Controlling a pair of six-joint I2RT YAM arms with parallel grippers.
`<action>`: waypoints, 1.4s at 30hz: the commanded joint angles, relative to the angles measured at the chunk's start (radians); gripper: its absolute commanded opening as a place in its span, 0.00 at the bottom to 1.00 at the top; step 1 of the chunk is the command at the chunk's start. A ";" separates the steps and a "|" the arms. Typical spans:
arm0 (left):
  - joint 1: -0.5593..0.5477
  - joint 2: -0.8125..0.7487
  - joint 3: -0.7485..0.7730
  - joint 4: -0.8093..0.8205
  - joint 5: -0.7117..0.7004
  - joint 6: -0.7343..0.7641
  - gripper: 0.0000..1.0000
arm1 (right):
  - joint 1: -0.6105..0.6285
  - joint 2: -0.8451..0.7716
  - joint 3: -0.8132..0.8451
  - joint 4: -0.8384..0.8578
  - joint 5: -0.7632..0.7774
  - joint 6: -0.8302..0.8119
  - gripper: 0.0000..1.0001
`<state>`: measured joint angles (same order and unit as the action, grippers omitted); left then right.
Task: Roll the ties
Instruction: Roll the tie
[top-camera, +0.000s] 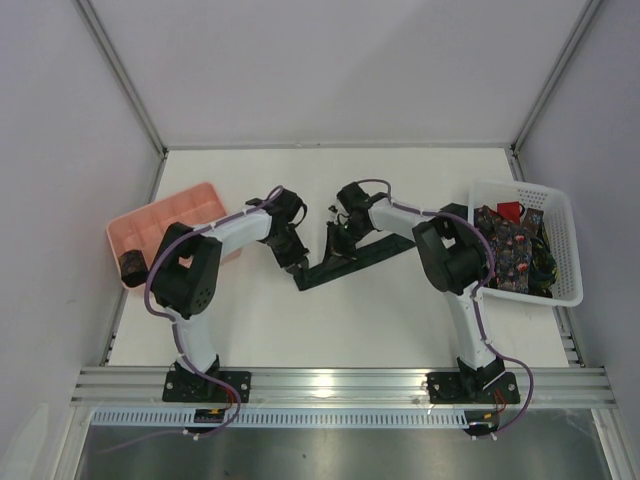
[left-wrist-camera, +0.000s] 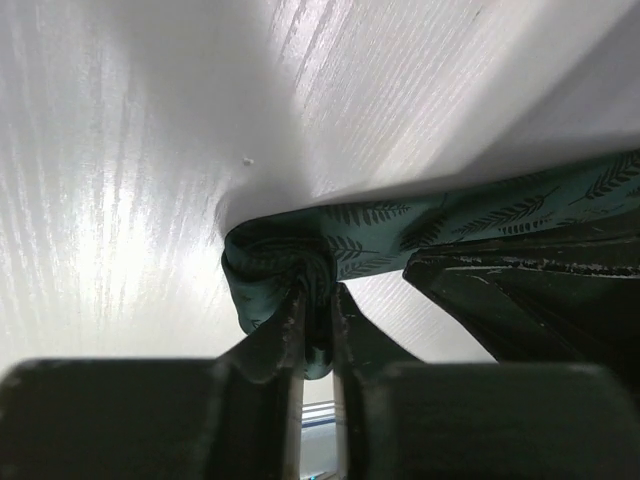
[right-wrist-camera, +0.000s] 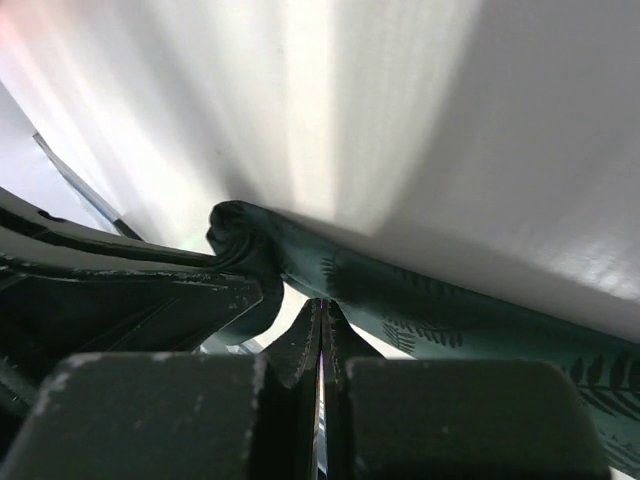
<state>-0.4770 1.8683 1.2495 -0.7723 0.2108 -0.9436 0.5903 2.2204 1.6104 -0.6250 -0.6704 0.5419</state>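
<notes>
Near the middle of the white table (top-camera: 400, 320) lies a long dark green cloth tie with a leaf print (top-camera: 385, 247). It lies on a slant. One end points at the left edge and the other end points at the right edge.

The left arm (top-camera: 230, 232) reaches over the left end. Its jaws pinch the bunched-up end of the tie (left-wrist-camera: 380, 230), and the cloth curls into a small fold there.

The right arm (top-camera: 400, 212) reaches in just beside it. Its jaws are pressed tight together with nothing between them. Their tips sit right by the tie (right-wrist-camera: 430, 310). I cannot tell if they touch it.

At the left edge sits a pink plastic tray with little boxes (top-camera: 195, 208). A small dark rolled tie (top-camera: 132, 266) sits in its nearest box.

At the right edge sits a white plastic basket with holes (top-camera: 565, 250). It holds a heap of dark patterned ties (top-camera: 510, 250) and a red tie (top-camera: 510, 210).
</notes>
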 joint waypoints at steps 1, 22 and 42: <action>-0.011 0.034 0.028 0.008 -0.033 0.020 0.22 | -0.007 -0.007 -0.020 0.019 0.012 -0.020 0.00; -0.026 -0.144 0.018 0.120 0.050 0.135 0.85 | -0.078 -0.036 -0.060 0.030 0.005 -0.053 0.00; 0.128 -0.506 -0.120 0.068 0.010 0.348 0.83 | -0.005 -0.105 0.137 -0.127 -0.063 -0.096 0.07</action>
<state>-0.4179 1.3960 1.1694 -0.6914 0.2337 -0.6487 0.5407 2.1914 1.6699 -0.7174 -0.6868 0.4580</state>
